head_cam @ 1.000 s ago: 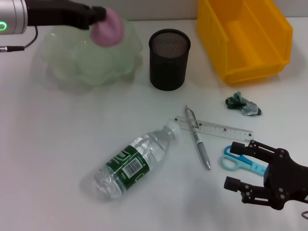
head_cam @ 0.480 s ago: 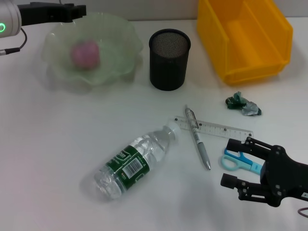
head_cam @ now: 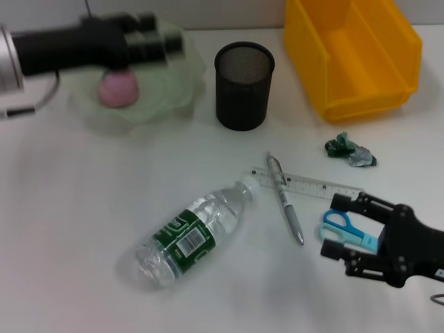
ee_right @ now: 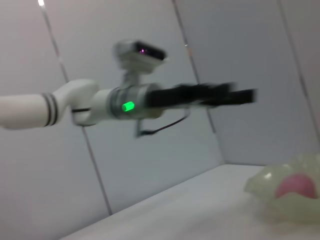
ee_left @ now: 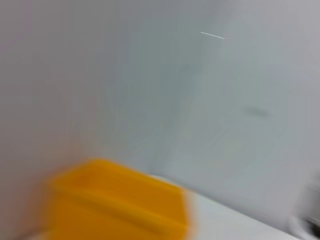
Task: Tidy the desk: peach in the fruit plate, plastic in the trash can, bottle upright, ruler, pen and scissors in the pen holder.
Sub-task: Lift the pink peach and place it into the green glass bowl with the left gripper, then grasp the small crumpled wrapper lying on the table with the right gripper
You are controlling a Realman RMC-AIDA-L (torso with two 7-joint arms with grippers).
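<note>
Peach sits in the fruit plate; open right gripper should next close on the scissors.

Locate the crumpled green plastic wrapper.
In the head view, the crumpled green plastic wrapper lies on the robot's right, just before the yellow bin, beyond the clear ruler.

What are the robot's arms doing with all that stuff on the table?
The robot is tidying a desk. The pink peach lies in the green fruit plate, and the left gripper is above that plate. The right gripper, open, sits right by the blue scissors. The bottle lies on its side, the pen and ruler are on the table, and the crumpled plastic is outside the yellow bin. The pen holder looks empty.
</note>
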